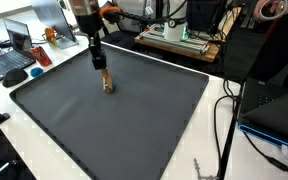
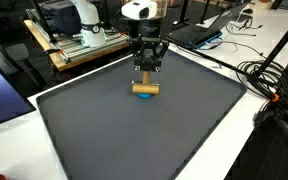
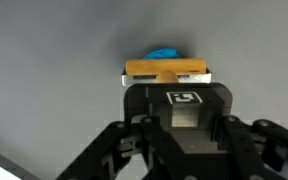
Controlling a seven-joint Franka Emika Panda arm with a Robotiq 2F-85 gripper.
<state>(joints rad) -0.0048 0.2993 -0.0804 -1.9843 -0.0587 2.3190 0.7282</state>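
Near the middle of the dark grey desk mat [image 2: 134, 130], the black pincer [image 2: 146, 77] grips, partly closed, a short tan wooden bar [image 2: 145, 89] resting on a small blue lump [image 2: 144, 98]. This looks like the step of rolling out the lump, and that calls for a steady, level hold.

Setting: robotics lab or research office. A white tabletop [image 2: 14, 130] carries a large dark mat [image 2: 144, 125], with a robot arm's tool [image 2: 146, 72] hanging over it. Around the mat are open laptops [image 1: 16, 42], a wooden rack [image 2: 79, 45] loaded with metal rails, and loose black cables [image 2: 269, 75] trailing off the tabletop edge, all typical bench clutter for a test rig.
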